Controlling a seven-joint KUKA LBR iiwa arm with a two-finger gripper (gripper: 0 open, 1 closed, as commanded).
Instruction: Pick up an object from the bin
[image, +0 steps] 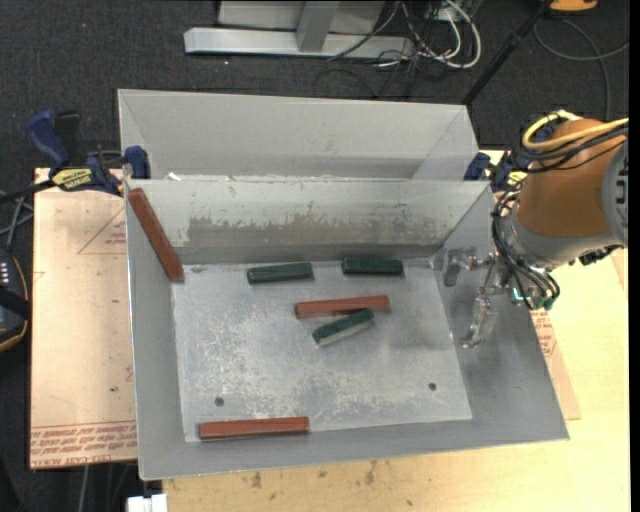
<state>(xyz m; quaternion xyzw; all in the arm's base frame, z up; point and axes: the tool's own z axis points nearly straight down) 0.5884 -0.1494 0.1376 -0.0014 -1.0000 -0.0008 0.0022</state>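
Fingers (474, 322) of the gripper (459, 308) show in the camera view as two slender metal prongs standing apart, spread wide. Only bare bin floor is visible between them, and nothing is held.

Position: the gripper is at the right side of the grey metal bin (240, 372), close to the right wall and about level with the middle of the floor. The orange wrist cover (565, 195) and a bundle of cables (528, 280) sit above and to the right of it, over the bin's rim.

Contents: six bar-shaped blocks lie loose, none touching the gripper.
- A dark green bar (372, 266) lies flat near the back wall. It is the nearest item to the fingers, to their left and further back.
- A red-brown bar (342, 307) lies near the centre, with a tilted green bar (343, 326) just in front of it. The two are touching or nearly so; which cannot be told.
- A second dark green bar at the back (280, 272) lies left of the first, well apart from the gripper.
- A front red-brown bar (253, 428) lies flat along the front edge, toward the left.
- A leaning red-brown bar (155, 235) rests slantwise against the left wall at the back corner.
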